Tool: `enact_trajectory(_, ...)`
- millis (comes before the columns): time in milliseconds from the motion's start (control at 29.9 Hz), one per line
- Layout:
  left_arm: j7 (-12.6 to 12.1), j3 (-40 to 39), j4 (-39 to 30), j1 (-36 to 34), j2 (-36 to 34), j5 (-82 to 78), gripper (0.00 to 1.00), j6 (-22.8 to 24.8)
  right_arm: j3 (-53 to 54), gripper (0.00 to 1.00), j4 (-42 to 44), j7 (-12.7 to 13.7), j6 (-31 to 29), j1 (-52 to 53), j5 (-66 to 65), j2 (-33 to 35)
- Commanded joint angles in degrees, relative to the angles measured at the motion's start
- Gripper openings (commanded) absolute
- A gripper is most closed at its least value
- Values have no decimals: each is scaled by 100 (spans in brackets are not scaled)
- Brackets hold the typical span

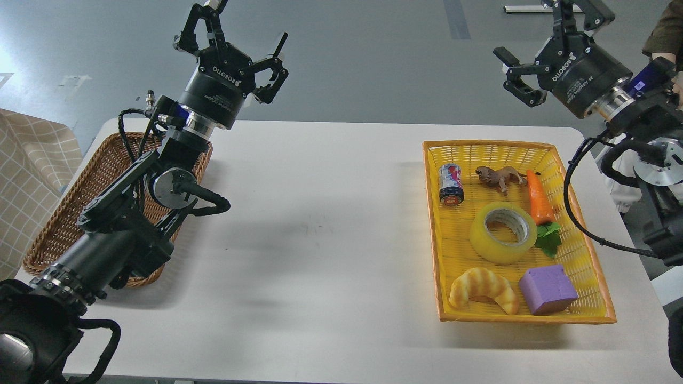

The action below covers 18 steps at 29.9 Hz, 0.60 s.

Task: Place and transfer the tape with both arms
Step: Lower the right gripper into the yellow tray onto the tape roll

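The tape (502, 232), a wide yellow translucent roll with a grey-white core, lies flat in the middle of the yellow basket (437, 256) on the right of the white table. My right gripper (539, 48) is open and empty, held high above the basket's far right corner, well away from the tape. My left gripper (235, 37) is open and empty, raised above the table's far left, beyond the wicker basket (58, 224), to its right.
In the yellow basket lie a small can (451, 184), a brown toy animal (499, 177), a toy carrot (539, 200), a croissant (483, 288) and a purple cube (547, 289). A person's clothing (667, 37) shows at the far right. A checked cloth (26, 176) hangs at the left.
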State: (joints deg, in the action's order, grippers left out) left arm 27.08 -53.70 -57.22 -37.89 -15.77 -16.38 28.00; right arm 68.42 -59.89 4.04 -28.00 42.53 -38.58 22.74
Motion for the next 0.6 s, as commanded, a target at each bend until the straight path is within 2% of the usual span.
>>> enact_trajectory(0, -1, 9, 0, 1, -14, -5, 98, 0, -355, 100, -373, 0, 0, 19, -981, 519)
enact_trajectory(201, -9, 0, 0, -8, 4, -5, 98, 0, -996, 100, -838, 26, 0, 89, -1950, 1274)
enact_trajectory(401, -1, 0, 0, -8, 13, -5, 98, 0, -1533, 100, -1481, 35, 0, 89, -1986, 2145)
enact_trajectory(568, -1, -9, -9, -8, 13, -5, 98, 0, -1919, 100, -1780, 79, 0, 63, -2030, 2620)
